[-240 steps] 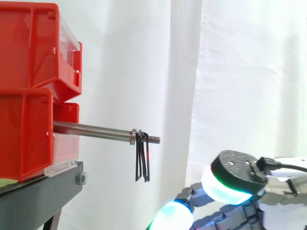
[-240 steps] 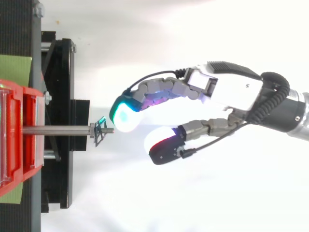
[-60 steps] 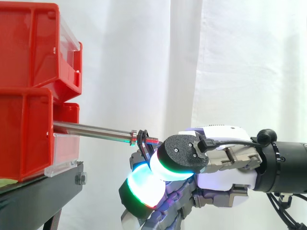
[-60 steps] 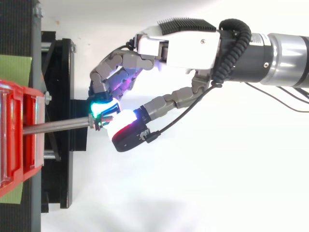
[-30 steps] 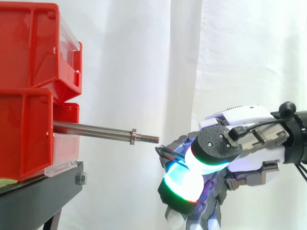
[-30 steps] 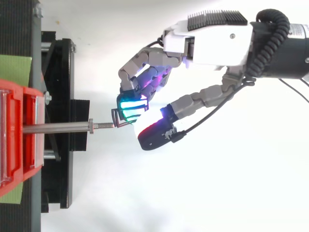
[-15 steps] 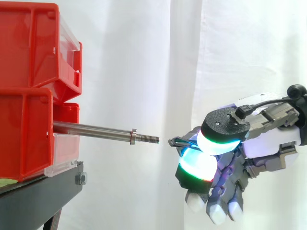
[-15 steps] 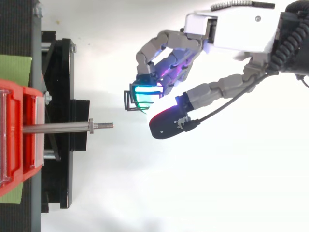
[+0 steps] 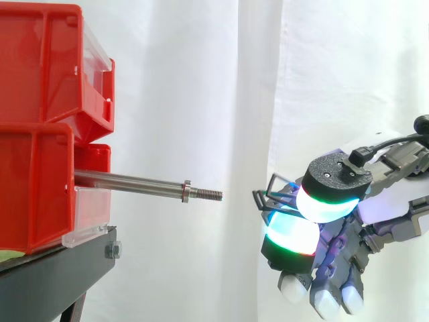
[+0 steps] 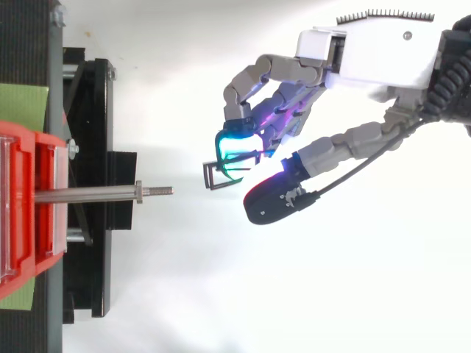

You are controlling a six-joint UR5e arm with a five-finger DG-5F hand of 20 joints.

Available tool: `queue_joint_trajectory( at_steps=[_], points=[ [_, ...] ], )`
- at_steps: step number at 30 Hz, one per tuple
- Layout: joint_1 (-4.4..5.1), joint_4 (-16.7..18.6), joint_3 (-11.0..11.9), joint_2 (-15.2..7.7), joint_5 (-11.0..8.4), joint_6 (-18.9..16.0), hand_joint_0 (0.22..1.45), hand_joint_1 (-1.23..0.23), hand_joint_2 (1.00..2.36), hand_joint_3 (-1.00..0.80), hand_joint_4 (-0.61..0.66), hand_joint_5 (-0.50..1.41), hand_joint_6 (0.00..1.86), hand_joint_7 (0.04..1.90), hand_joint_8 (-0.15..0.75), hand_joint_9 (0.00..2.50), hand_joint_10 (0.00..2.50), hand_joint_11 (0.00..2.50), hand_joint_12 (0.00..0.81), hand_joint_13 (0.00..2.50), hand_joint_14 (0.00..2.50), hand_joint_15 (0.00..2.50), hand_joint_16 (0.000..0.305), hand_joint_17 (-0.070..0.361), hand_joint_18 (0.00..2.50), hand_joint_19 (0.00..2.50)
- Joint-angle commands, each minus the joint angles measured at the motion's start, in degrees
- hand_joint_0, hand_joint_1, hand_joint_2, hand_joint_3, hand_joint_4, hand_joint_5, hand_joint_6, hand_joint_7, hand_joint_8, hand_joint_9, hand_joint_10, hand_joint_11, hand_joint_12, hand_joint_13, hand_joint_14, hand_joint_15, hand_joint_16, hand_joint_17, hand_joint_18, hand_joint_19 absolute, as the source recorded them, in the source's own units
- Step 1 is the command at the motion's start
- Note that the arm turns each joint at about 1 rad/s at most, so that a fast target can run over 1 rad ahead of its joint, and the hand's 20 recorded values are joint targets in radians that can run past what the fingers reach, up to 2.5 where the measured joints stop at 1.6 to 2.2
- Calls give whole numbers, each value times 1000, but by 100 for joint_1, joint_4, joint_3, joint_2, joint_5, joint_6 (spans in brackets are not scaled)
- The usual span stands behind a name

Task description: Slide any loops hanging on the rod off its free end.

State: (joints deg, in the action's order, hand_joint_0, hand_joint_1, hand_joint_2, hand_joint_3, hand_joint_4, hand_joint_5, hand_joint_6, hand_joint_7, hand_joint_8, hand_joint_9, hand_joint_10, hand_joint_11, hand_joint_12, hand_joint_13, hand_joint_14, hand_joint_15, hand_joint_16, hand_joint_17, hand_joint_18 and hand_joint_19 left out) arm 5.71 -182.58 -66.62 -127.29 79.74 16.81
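A steel rod (image 9: pixel 134 183) sticks out of the red bins to the right, with a nut and a threaded free end (image 10: pixel 162 191); nothing hangs on it. The thin black wire loops (image 10: pixel 221 174) are off the rod, a short way right of its tip, pinched between the glowing pads of my hand (image 10: pixel 294 147). In the side view the loops (image 9: pixel 265 196) poke out leftward from between the thumb pad and a finger pad of the hand (image 9: pixel 335 221), at about rod height. The hand's other fingers are curled downward.
Stacked red bins (image 9: pixel 40 121) sit on a black stand (image 9: pixel 53 275) at the left. A white curtain (image 9: pixel 268 80) hangs behind. Open space lies between the rod tip and the hand.
The hand pinched the loops at the rod's end, pulled them off the free end, and has kept drawing them away to the right; the rod is now bare.
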Motion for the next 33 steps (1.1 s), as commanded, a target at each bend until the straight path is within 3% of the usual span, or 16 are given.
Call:
queue_joint_trajectory(
  at_steps=[1,13,23,30,33],
  points=[
    [9,-15,0,2,-3,-37,675,-892,1011,-364,81,-197,864,935,285,913,11,326,292,945,8,185,44,100,956,343],
    [35,-50,0,2,-3,-134,674,-888,1007,-422,113,-196,853,939,282,910,11,322,293,947,7,186,44,99,957,346],
    [44,-67,0,2,-3,-134,596,-715,1008,-412,147,-147,749,1033,304,950,13,309,301,953,7,193,45,100,953,381],
    [44,-85,0,11,-3,-143,609,-743,1015,-303,97,-149,761,1077,311,951,11,316,300,954,7,193,45,101,953,371],
    [44,-85,0,2,-3,-151,630,-816,1017,-270,102,-170,801,994,302,934,13,318,298,944,7,190,45,102,954,373]
  ],
)
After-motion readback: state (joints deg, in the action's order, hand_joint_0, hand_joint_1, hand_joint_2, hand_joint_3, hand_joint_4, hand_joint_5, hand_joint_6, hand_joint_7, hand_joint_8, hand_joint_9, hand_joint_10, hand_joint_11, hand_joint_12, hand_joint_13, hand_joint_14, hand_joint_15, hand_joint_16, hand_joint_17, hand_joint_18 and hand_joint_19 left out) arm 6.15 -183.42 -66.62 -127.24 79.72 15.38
